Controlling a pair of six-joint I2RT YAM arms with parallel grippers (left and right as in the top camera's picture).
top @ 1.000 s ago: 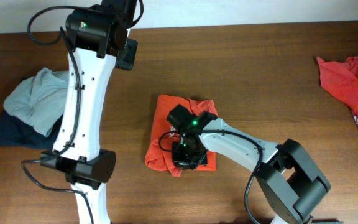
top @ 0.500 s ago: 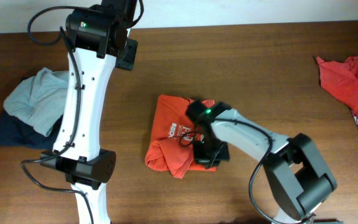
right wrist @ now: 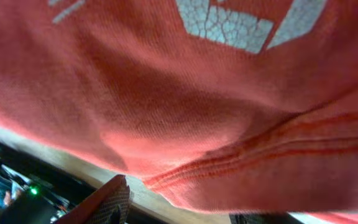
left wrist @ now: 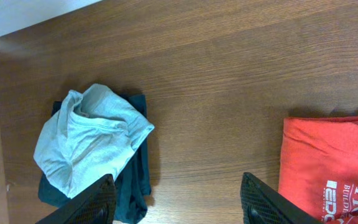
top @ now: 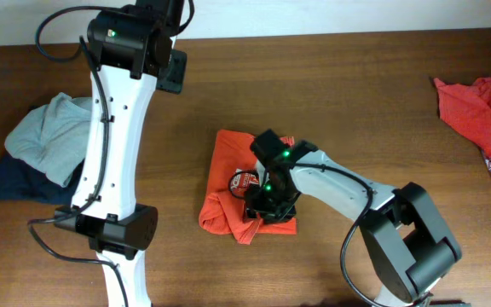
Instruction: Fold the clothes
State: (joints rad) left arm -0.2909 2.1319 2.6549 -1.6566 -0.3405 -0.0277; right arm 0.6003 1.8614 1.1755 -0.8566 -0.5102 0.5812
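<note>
Overhead, folded red shirt point(top: 228, 183): lies in the middle of the table point(top: 356, 102), with some white print showing.
Overhead, right gripper point(top: 269, 205): sits on top of the folded red shirt, on its right half.
Overhead, other red shirt point(top: 484, 119): lies loose at the right edge, well apart.
Overhead, grey and blue pile point(top: 41, 141): on the left, beside the left arm point(top: 113, 145).
Left wrist, left gripper point(left wrist: 182, 202): fingers point(left wrist: 98, 202) wide apart, nothing between them, high above the wood.
Left wrist, below: the grey and blue pile on the left, the folded red shirt on the right, bare table between.
Right wrist, right gripper: red cloth fills the view, very close. Both fingertips peek in below. The gripper has let go.
</note>
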